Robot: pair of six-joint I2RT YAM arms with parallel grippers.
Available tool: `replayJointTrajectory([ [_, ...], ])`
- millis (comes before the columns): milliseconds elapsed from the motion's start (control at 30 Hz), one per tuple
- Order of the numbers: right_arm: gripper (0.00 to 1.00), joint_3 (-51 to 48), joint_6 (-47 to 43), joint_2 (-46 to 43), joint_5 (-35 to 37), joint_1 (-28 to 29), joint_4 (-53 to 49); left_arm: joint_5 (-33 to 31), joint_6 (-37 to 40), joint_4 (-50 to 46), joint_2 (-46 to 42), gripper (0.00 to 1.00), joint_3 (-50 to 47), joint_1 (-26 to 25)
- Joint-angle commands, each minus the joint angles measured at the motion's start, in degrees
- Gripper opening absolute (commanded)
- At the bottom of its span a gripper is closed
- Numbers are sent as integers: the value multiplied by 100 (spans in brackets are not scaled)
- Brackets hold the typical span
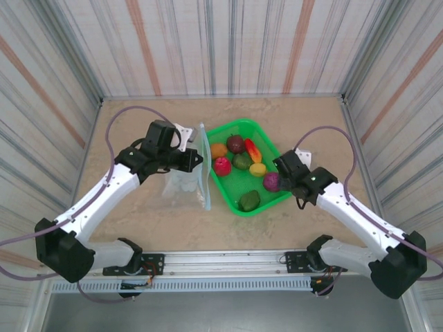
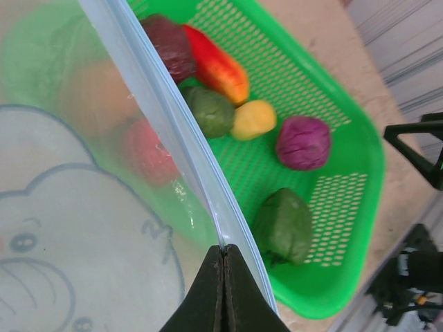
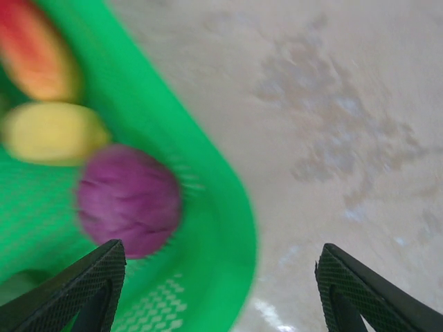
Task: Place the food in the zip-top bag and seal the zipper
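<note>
While I scan outward from the arm bases, dark green toy point(image 1: 249, 200): nearest piece of food, lying at 6 o'clock in the green mesh basket point(image 1: 235, 124).
Right gripper point(image 1: 284, 181): jaws spread wide with nothing between them. It hangs over the basket's rim at 4 o'clock, and the wrist view puts bare rim and table in the gap.
Purple cabbage-like toy point(image 3: 128, 200): inside the rim, just beside one finger of that gripper, not touched as far as I can tell.
Zip-top bag point(image 1: 181, 183): on the table at 9 o'clock from the basket and just beside it, clear with an elephant print. I see no food inside.
Left gripper point(image 2: 223, 250): pinched shut on the zipper point(image 2: 173, 117), holding that pale bluish strip raised along the bag's basket side.
Yellow toy point(image 1: 257, 169): 3 o'clock of the basket's centre.
Second dark green toy point(image 1: 241, 161): about the basket's centre.
Red toy point(image 1: 222, 166): 9 o'clock, closest to the bag.
Orange toy point(image 1: 219, 150): 10 o'clock.
Red-orange pepper-shaped toy point(image 1: 253, 150): 1 o'clock.
Maroon toy point(image 1: 235, 143): 12 o'clock, farthest out.
Done: by my reading only the setup, with the bag's rim gripped and my right arm poised over the food.
Left: all eight pieces to carry across, then the zipper pressed closed. Whether the mouth gapes enough, I cannot tell.
</note>
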Motion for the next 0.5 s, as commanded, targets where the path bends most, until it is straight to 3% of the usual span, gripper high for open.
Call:
replayJointTrajectory([
  [0, 67, 170, -698, -158, -239, 639, 593, 681, -399, 465, -260, 0, -164, -32],
  [167, 66, 361, -743, 56, -2838, 807, 1822, 796, -364, 409, -625, 0, -444, -39],
  [333, 67, 513, -202, 394, -4197, 694, 3223, 898, -213, 284, -884, 0, -619, -40],
  [467, 66, 923, 57, 950, -4936, 580, 3549, 969, -120, 131, -934, 0, -607, -42],
])
